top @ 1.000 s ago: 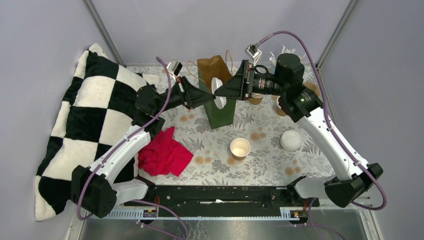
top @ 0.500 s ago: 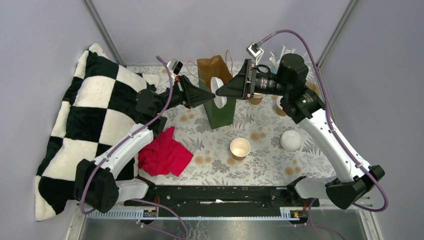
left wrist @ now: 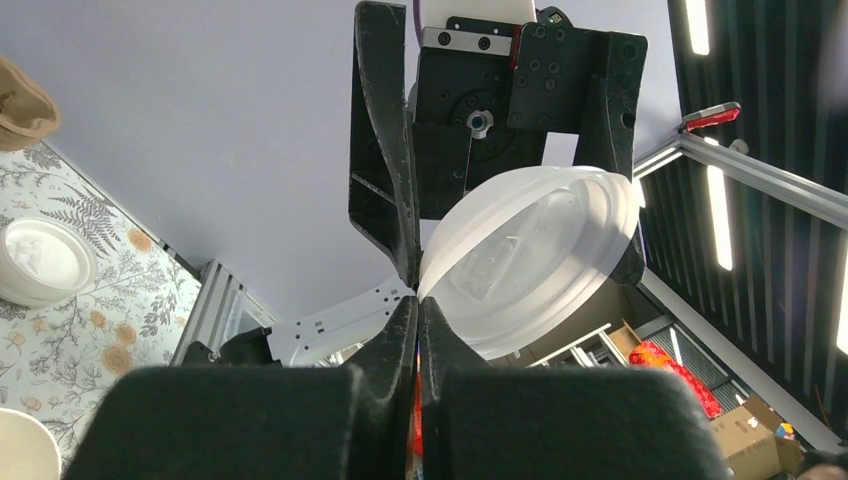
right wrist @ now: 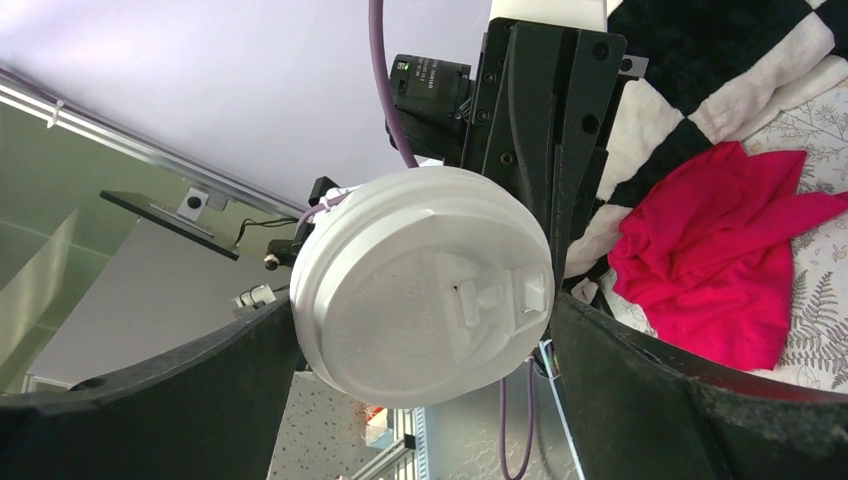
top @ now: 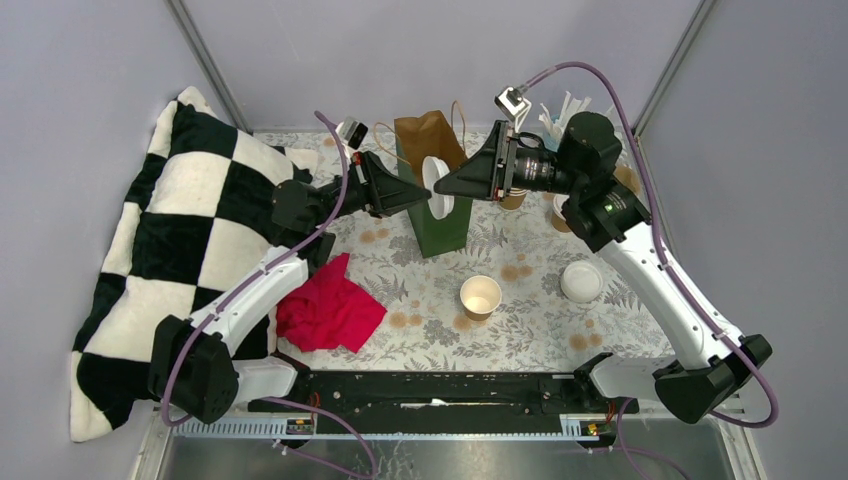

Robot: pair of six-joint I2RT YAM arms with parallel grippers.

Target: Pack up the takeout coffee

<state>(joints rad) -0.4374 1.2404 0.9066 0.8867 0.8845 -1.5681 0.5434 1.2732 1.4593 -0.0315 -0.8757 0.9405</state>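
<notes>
At the far left a checkered pillow (top: 170,240) is propped against the wall, and a red cloth (top: 328,312) is crumpled on the patterned table (top: 530,330) just beside it. The left gripper (top: 422,192) is held raised above the table, its jaws pressed fully together on the rim of a white lid (right wrist: 425,285), which is carried on edge. The lid is held in the air by the mouth of the upright green bag (top: 445,228), close to the bag's near top edge. From the other side the right gripper (top: 442,186) is pointed at the left one, and its jaws are spread as wide as they go, one on each side of the lid. Whether its fingers (right wrist: 640,400) actually touch the lid's rim cannot be told. Nearer the arm bases, an open paper cup (top: 481,296) is stood upright and uncapped on the table, well apart from the bag. More tan cups (top: 513,199) are partly hidden behind the right wrist. A second white lid (top: 581,281) is laid flat to the right of the open cup.
</notes>
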